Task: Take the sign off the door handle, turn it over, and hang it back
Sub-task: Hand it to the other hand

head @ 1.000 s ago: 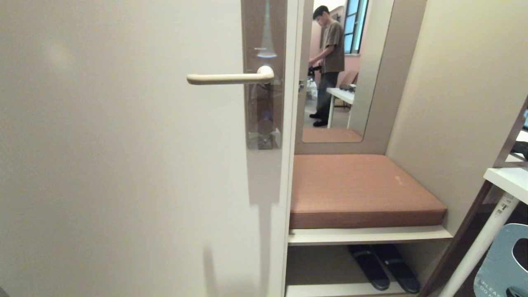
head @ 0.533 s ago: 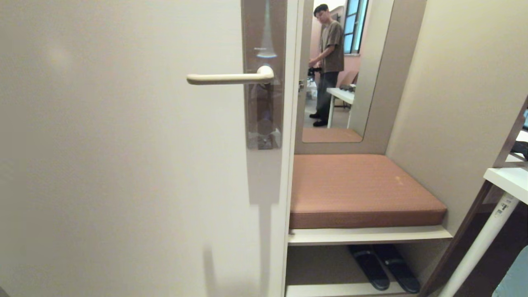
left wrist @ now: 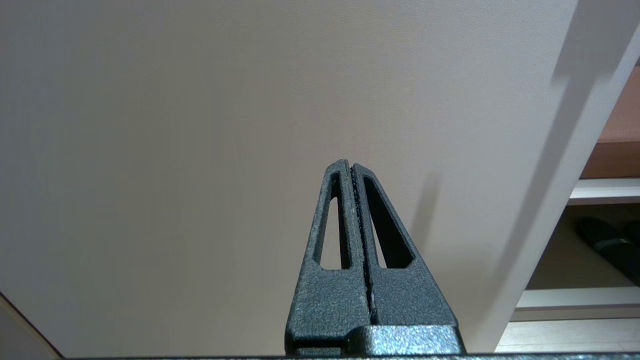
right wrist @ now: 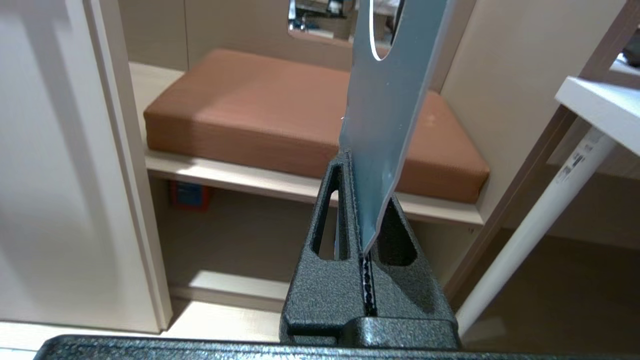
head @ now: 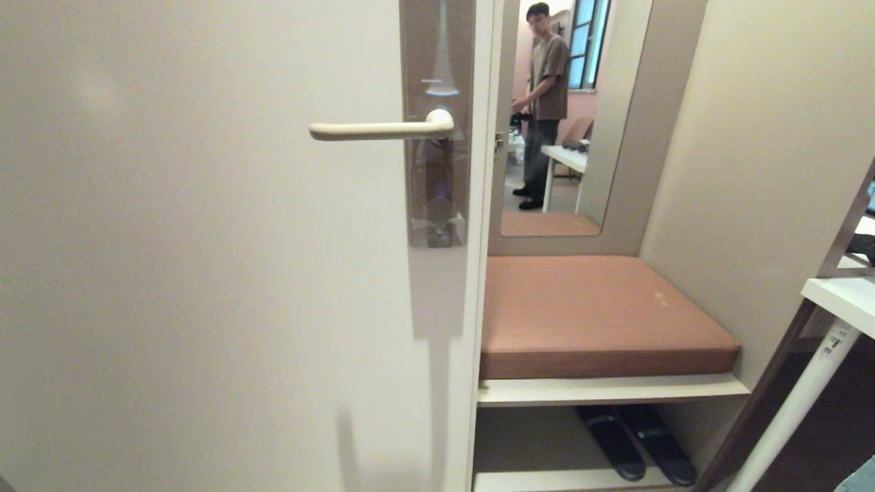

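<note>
1. Two grippers are shut: the right gripper is clamped on the lower edge of the sign, which stands up from the jaws with its blue face showing; the left gripper has its jaws together on nothing, idle in front of the door.
2. In the head view only a sliver of the sign peeks in at the lower right corner, well apart from the door handle in the upper middle, which is bare.
3. Judged risk: the card is pinched by a thin edge, so it could pivot or slip during the carry, leaving its hole misaligned with the lever's free end.
4. A tilted card might also catch on the brown plate or scrape the door.
5. Nearby sit a brown cushion, dark slippers beneath its shelf, and a white table leg at the right, close to the held sign.
6. A person shows in the mirror at the top.
</note>
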`<state>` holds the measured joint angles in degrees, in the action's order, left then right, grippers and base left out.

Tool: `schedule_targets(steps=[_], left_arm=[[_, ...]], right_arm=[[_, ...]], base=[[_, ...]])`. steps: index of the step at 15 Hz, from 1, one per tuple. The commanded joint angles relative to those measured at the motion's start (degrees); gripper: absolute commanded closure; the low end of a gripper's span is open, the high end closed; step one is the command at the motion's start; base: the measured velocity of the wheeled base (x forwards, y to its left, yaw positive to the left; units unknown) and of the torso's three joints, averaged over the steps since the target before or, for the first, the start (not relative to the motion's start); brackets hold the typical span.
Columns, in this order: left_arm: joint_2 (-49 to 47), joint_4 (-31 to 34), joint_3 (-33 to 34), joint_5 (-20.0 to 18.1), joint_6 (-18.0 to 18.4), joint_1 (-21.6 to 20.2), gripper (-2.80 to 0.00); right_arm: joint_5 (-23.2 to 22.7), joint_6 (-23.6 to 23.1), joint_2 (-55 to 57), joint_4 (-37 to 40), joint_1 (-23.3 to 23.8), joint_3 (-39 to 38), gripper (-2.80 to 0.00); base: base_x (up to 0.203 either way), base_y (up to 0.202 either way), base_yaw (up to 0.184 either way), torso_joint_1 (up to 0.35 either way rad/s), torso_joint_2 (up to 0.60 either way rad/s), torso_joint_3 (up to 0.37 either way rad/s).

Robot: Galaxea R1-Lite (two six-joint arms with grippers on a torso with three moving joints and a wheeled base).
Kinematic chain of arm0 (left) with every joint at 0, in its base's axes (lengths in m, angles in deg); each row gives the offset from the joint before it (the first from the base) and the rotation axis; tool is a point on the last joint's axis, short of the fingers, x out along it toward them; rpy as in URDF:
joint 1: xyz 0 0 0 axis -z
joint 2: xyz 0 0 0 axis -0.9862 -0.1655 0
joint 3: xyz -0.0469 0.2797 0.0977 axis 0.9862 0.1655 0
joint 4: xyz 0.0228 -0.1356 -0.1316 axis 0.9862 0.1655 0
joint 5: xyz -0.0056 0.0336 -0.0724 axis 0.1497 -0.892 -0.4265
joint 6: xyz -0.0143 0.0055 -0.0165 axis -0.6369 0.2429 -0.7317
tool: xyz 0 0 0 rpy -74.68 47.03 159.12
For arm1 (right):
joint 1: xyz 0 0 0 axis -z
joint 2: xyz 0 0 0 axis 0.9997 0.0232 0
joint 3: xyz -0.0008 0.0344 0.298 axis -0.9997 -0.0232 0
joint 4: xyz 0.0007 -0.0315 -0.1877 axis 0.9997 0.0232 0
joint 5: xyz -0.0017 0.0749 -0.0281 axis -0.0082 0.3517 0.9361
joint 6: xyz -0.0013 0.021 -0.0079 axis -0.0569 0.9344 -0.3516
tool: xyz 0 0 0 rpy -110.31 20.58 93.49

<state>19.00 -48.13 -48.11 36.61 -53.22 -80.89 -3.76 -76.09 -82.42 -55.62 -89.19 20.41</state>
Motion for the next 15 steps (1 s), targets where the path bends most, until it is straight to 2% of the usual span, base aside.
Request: schedule_targets(steps=[1, 15], left_arm=[[0.0, 0.0, 0.0, 0.0, 0.0, 0.0, 0.00], [0.0, 0.0, 0.0, 0.0, 0.0, 0.0, 0.00]], right_arm=[[0.0, -0.1, -1.0, 0.0, 0.0, 0.0, 0.00], [0.0, -0.1, -1.0, 0.0, 0.0, 0.0, 0.00]], base=[[0.000, 0.000, 0.000, 0.000, 0.00, 0.000], [0.000, 0.000, 0.000, 0.000, 0.00, 0.000]])
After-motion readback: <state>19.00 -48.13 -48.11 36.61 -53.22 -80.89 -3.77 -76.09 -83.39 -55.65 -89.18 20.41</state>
